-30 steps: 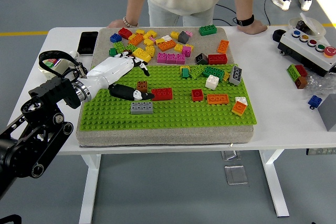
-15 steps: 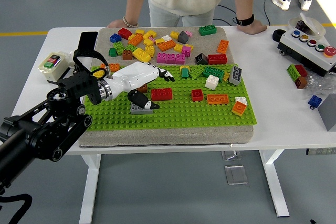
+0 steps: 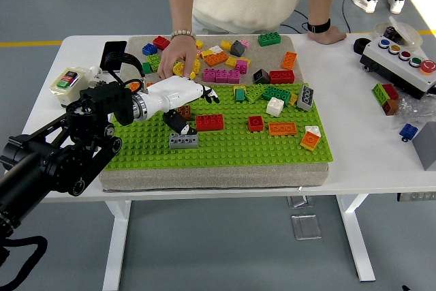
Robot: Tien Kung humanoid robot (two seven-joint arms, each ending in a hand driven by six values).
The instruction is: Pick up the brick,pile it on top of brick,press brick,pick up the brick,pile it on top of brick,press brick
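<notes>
My left hand [image 3: 188, 104], white with black fingertips, hangs over the left part of the green baseplate [image 3: 225, 151]. Its fingers [image 3: 210, 93] stretch right and its thumb [image 3: 179, 125] points down; it is open and holds nothing. A small brown brick [image 3: 184, 110] sits partly hidden under the palm, beside the thumb. Just below the thumb lies a grey brick [image 3: 184, 141], with a red brick [image 3: 210, 122] to the right of it. A person's hand [image 3: 179, 51] reaches into the heap of loose bricks [image 3: 218, 59] at the back, on a yellow brick.
More bricks stand on the plate at the right: red [image 3: 256, 123], orange [image 3: 283, 128], white [image 3: 275, 105]. A phone [image 3: 113, 54] and a small button box [image 3: 67, 81] lie left. A control box [image 3: 402, 56] and loose bricks [image 3: 387, 97] lie right. The person's other hand [image 3: 325, 33] rests at the far edge.
My left arm swung further in over the plate and the hand moved down over the brown brick. The person's hand came from the table edge into the brick heap.
</notes>
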